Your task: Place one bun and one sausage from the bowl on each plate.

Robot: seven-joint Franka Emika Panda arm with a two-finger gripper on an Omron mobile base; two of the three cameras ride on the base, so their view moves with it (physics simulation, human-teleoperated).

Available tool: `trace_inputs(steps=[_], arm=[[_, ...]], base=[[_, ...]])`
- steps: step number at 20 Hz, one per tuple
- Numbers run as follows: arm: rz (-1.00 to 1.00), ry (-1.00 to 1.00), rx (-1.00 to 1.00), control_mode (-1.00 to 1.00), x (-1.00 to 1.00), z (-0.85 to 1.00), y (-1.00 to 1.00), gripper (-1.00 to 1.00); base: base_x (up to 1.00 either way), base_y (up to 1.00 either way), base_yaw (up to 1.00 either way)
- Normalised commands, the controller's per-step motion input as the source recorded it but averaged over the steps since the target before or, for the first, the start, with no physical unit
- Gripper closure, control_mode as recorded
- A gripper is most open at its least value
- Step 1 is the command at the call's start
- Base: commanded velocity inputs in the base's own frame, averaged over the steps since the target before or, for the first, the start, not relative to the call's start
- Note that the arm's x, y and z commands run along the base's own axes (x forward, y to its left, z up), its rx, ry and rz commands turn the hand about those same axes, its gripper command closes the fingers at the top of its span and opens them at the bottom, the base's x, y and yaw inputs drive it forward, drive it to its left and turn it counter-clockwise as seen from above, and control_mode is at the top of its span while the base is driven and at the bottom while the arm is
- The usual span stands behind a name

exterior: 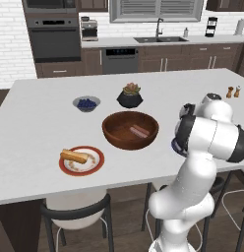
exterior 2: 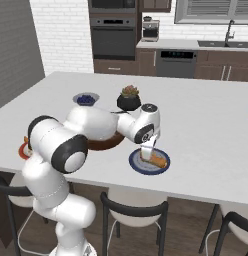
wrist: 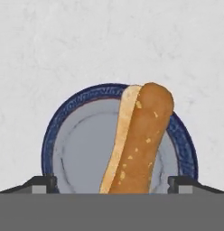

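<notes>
— White kitchen island (exterior: 40, 147). Progress?
— One bun (wrist: 140, 140) down on blue plate (wrist: 73, 135), gripper (wrist: 112, 185) above, jaws spread wide, clear of it. Another bun (exterior: 74, 156) on red-rimmed plate (exterior: 97, 167).
— Left?
— Both sausages (exterior: 138, 131), lying in bowl (exterior: 114, 135).
— Hidden?
— Blue plate mostly behind arm from left; red-rimmed plate barely visible from right.
</notes>
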Motion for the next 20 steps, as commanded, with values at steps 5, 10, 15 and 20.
trace_inputs(steps=[5,10,15,20], arm=[[0.11,-0.25,-0.01,-1.00,-0.49,1.00,0.45,-1.00],[0.49,-0.06,-0.18,-1.00,-0.23,1.00,0.91,-1.00],[0.56,-0.12,-0.24,-1.00,-0.08,0.89,0.98,-1.00],[0.63,-0.04,-0.24,-1.00,-0.02,0.48,0.79,-1.00]], base=[[0.00,0.00,0.00],[0.00,0.00,0.00],[0.00,0.00,0.00],[0.00,0.00,0.00]])
